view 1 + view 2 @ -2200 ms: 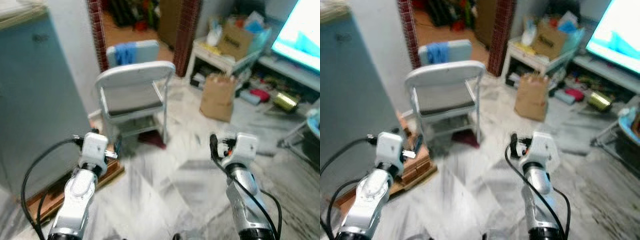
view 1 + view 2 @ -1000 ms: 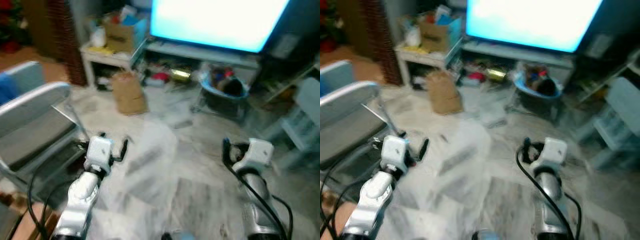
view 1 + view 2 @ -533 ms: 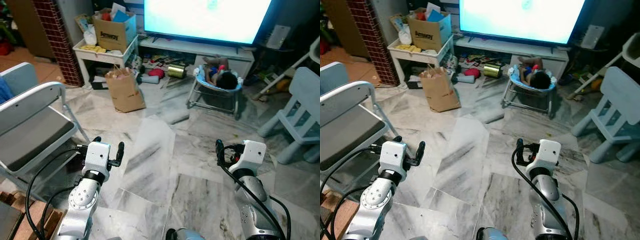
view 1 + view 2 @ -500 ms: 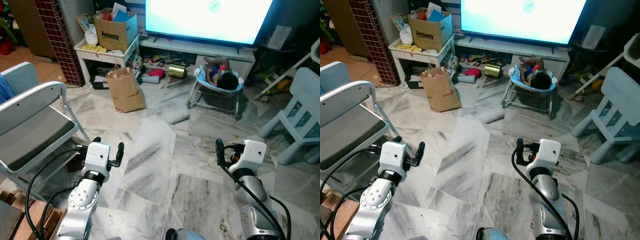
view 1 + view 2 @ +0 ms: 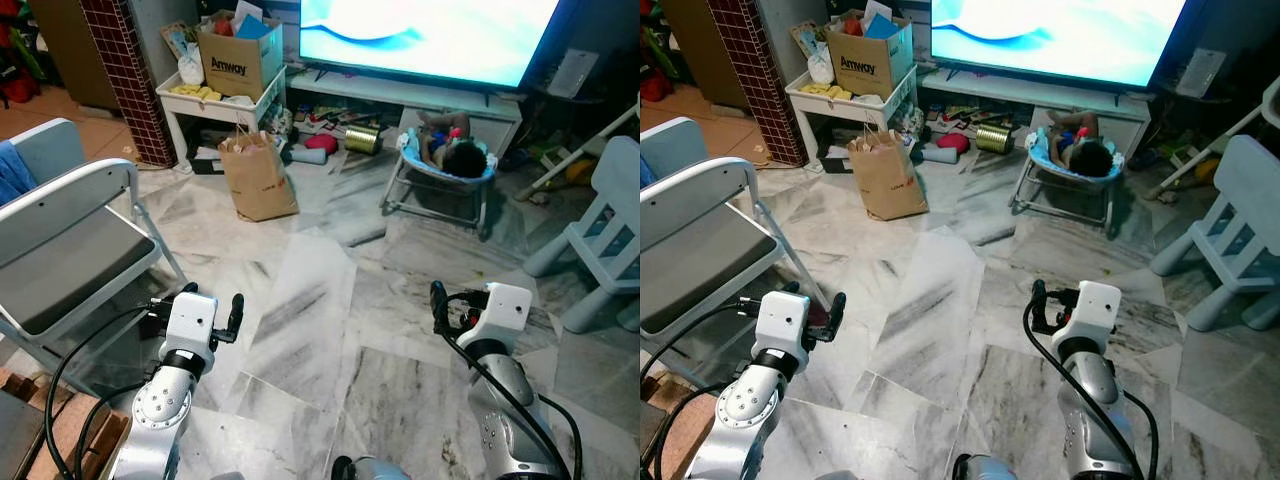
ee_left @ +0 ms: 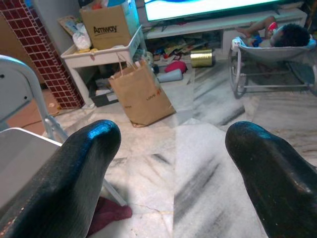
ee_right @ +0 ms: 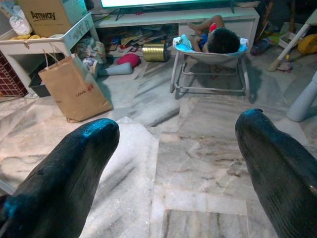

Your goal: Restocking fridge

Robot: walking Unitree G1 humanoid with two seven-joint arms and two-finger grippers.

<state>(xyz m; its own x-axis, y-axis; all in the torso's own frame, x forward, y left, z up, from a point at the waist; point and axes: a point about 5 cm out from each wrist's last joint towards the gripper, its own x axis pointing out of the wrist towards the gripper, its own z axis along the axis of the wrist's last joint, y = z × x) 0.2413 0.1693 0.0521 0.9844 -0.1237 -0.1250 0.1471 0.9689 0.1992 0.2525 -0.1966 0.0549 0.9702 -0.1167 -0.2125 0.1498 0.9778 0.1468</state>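
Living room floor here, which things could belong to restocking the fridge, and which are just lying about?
Possibly for the job:
paper bag
left gripper, open, holding nothing
right gripper, open, holding nothing

Just lying about:
folding chair
cardboard box
TV
baby bouncer with a person in it
small blue chair

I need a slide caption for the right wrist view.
Open right end effector faces a brown paper bag and a baby bouncer.

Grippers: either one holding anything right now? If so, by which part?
Nothing held. Left gripper and right gripper are both open, with only marble floor between their fingers.
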